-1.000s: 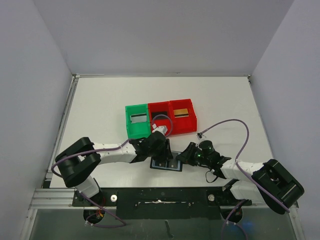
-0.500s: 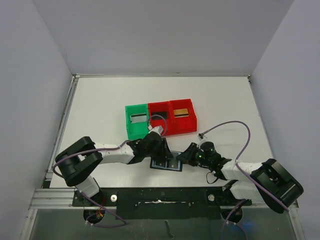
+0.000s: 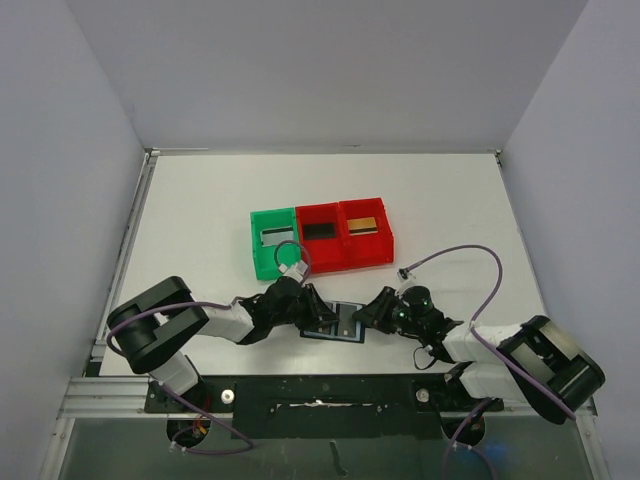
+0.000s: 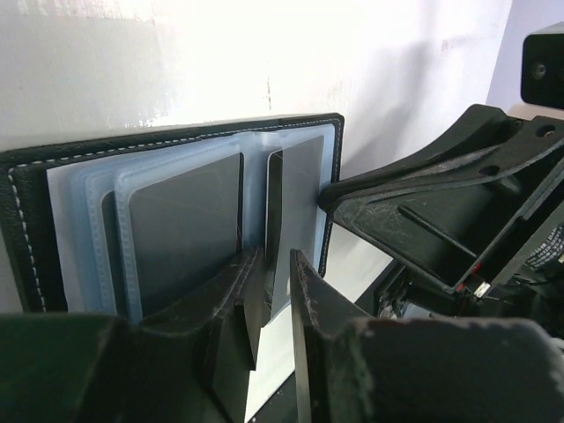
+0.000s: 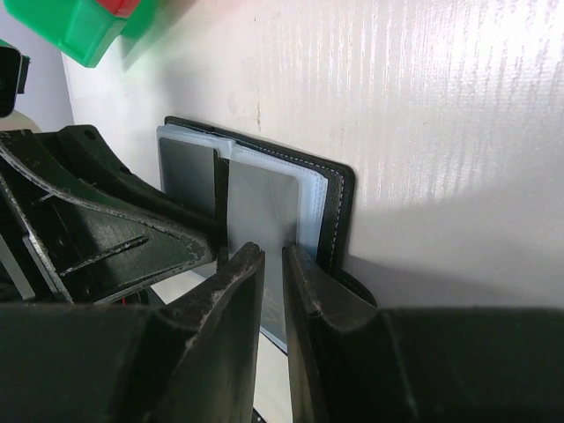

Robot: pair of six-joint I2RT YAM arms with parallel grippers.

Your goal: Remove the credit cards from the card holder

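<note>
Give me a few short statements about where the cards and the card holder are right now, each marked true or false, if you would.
1. The card holder lies open on the table between the left gripper and the right gripper. True.
2. The gold card is in the green bin. False: it is in the right red bin; the green bin holds the silvery-grey card.
3. The middle red bin holds the black card. True.
4. The card holder's pockets are all empty. False: dark cards show in its clear pockets.
</note>
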